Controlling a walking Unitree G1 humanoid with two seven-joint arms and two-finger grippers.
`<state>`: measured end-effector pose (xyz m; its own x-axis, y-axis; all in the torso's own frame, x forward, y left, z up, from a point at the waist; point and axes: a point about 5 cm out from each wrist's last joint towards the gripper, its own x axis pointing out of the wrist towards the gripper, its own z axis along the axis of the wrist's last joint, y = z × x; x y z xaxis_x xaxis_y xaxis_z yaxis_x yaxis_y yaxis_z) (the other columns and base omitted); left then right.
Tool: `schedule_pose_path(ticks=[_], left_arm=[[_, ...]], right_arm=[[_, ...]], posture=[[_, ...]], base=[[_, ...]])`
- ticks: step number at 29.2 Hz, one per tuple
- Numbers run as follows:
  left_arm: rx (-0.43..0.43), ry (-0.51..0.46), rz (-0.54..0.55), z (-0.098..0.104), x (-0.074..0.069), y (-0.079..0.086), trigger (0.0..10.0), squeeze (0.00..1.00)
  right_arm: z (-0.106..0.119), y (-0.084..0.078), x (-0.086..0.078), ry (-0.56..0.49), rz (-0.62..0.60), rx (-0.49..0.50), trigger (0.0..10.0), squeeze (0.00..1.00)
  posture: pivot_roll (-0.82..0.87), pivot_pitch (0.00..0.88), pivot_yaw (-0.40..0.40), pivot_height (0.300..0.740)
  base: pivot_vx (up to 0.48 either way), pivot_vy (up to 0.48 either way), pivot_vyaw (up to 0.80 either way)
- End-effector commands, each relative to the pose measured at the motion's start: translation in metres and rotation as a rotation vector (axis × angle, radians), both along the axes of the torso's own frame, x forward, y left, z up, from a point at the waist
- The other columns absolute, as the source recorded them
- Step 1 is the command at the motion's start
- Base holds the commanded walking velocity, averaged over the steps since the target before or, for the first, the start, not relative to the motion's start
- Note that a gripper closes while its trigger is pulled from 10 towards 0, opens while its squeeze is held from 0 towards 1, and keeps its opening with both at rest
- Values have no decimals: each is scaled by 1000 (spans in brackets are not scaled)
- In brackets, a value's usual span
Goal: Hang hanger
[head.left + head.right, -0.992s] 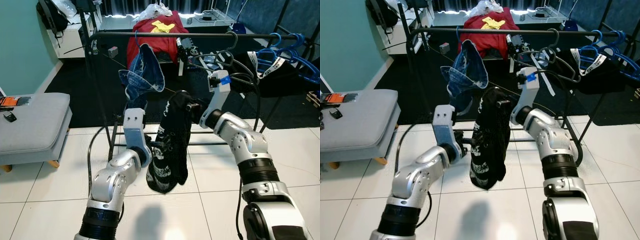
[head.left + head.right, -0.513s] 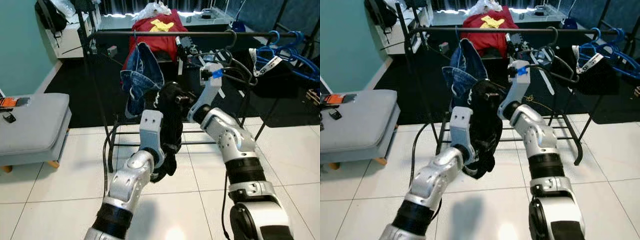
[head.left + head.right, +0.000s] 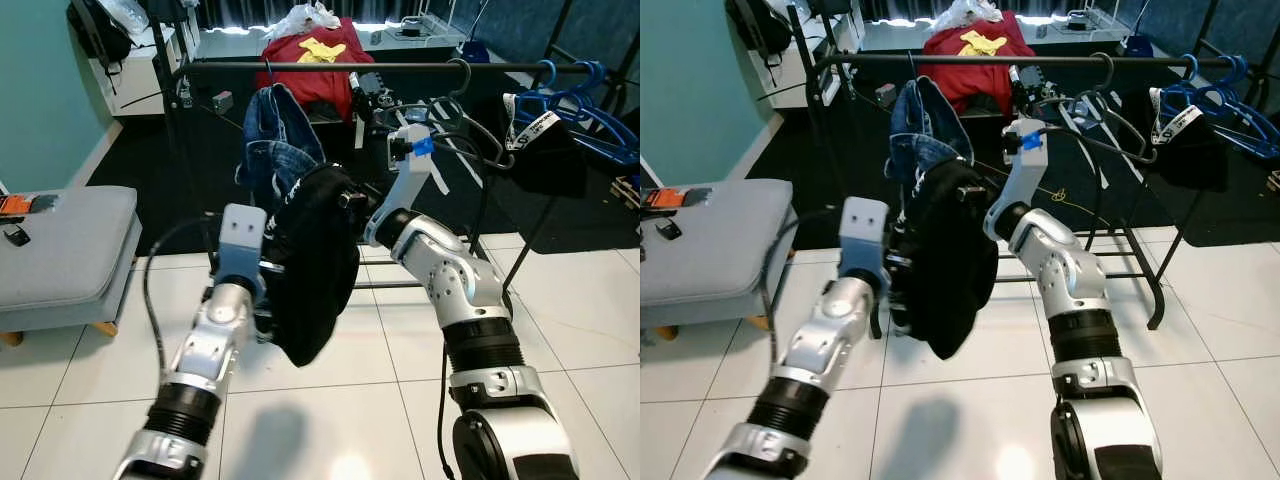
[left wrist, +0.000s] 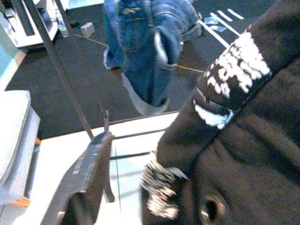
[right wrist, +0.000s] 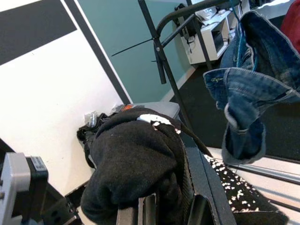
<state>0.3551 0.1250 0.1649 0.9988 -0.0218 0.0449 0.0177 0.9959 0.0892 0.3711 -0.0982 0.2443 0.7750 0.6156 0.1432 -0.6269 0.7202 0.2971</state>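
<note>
A black garment [image 3: 315, 270] with white print hangs bunched in front of the black clothes rail [image 3: 330, 67]. Its hanger is buried in the cloth. My right gripper [image 3: 345, 200] is shut on the garment's top, just below and in front of the denim jeans [image 3: 280, 140] that hang from the rail. In the right wrist view the black cloth [image 5: 136, 168] piles over the fingers. My left gripper [image 3: 268, 300] sits against the garment's left edge, open. One finger [image 4: 89, 171] shows bare beside the cloth [image 4: 243, 154] and the other is hidden under it.
A dark empty hanger [image 3: 462, 75] hooks the rail to the right, with blue hangers [image 3: 590, 95] farther right on the same rail. A red garment [image 3: 310, 70] lies behind the rail. A grey bench [image 3: 60, 250] stands at the left on the white tile floor.
My right gripper has carried the garment up and left, toward the jeans and rail. My left arm has swung from beneath the garment out to its left side, and the hem has dropped free.
</note>
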Motion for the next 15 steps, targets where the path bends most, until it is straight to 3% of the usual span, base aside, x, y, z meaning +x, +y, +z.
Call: schedule_pose_path(ticks=[1, 9, 15], left_arm=[[3, -16, 16, 0, 2, 11, 0, 0], [-32, -62, -38, 11, 3, 17, 0, 0], [3, -91, -149, 19, 1, 17, 0, 0]], right_arm=[[4, -1, -3, -23, 15, 6, 0, 0], [-4, -6, -6, -3, 27, -23, 0, 0], [-11, -14, -6, 16, 12, -51, 0, 0]], posture=[[30, 71, 31, 740], [30, 75, 31, 740], [33, 77, 29, 740]], base=[[0, 0, 0], [0, 0, 0], [0, 0, 0]])
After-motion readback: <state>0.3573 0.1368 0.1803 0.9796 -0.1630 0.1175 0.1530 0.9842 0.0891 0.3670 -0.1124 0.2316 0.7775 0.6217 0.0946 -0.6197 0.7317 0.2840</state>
